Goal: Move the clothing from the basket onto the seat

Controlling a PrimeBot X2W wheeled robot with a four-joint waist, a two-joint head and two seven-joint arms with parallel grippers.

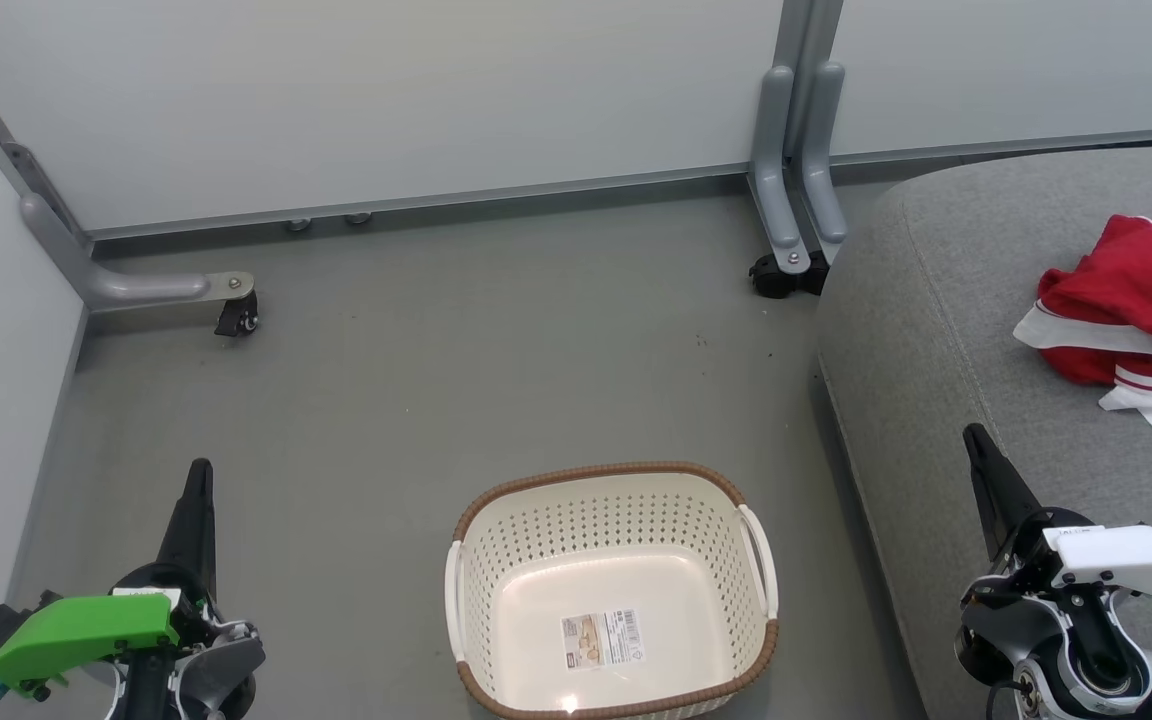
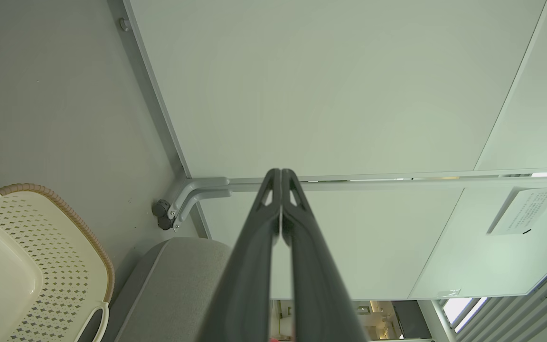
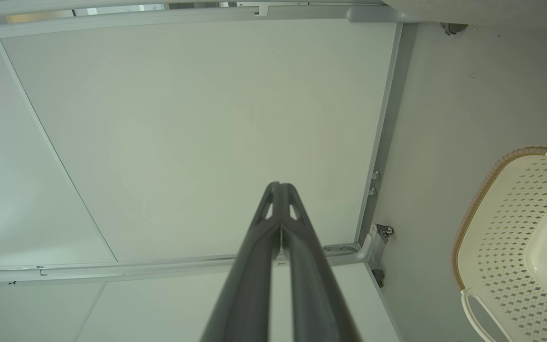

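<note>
Both grippers have the fingers pressed together, with nothing between them. The left gripper (image 1: 198, 480) is at the lower left over bare floor (image 1: 416, 380); the right gripper (image 1: 976, 442) is at the lower right, above the front edge of the seat (image 1: 926, 340). Between them the basket (image 1: 596, 470) stands upright on the floor, its bare bottom showing a sticker label (image 1: 603, 640), its right handle (image 1: 762, 560) near the seat but apart. Farther right, the clothing (image 1: 1126, 295) lies crumpled on the seat. Beyond, open floor reaches the partition walls (image 1: 386, 100) and their wheeled feet (image 1: 236, 318).

The clothing (image 1: 1126, 295) and seat (image 1: 926, 350) run off the right edge; the label (image 1: 603, 640) in the basket (image 1: 606, 468) is too small to read.
</note>
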